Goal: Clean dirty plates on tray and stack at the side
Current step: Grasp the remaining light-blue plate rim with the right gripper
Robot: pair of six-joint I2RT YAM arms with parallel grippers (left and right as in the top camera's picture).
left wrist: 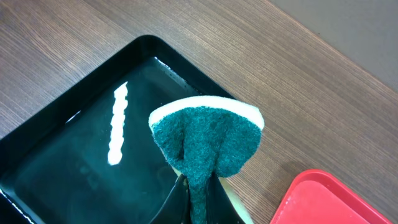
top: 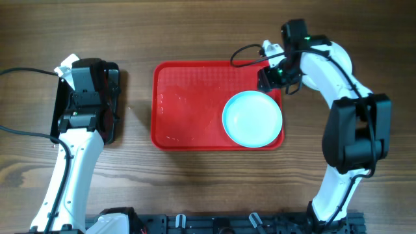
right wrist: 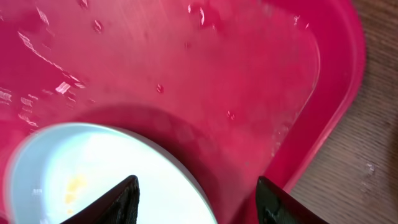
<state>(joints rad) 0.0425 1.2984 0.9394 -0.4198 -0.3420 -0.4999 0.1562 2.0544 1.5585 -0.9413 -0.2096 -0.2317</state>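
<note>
One pale turquoise plate lies in the right part of the red tray. In the right wrist view the plate has a small yellow smear and the tray is wet. My right gripper is open and empty above the tray's far right corner, its fingertips spread over the plate's rim. My left gripper hangs over the black tray. It is shut on a green and white sponge. Another plate is at the right, partly behind my right arm.
The glossy black tray holds shallow water and lies on the wooden table at the left. Bare wood separates it from the red tray. Cables run near the right arm at the far edge of the red tray.
</note>
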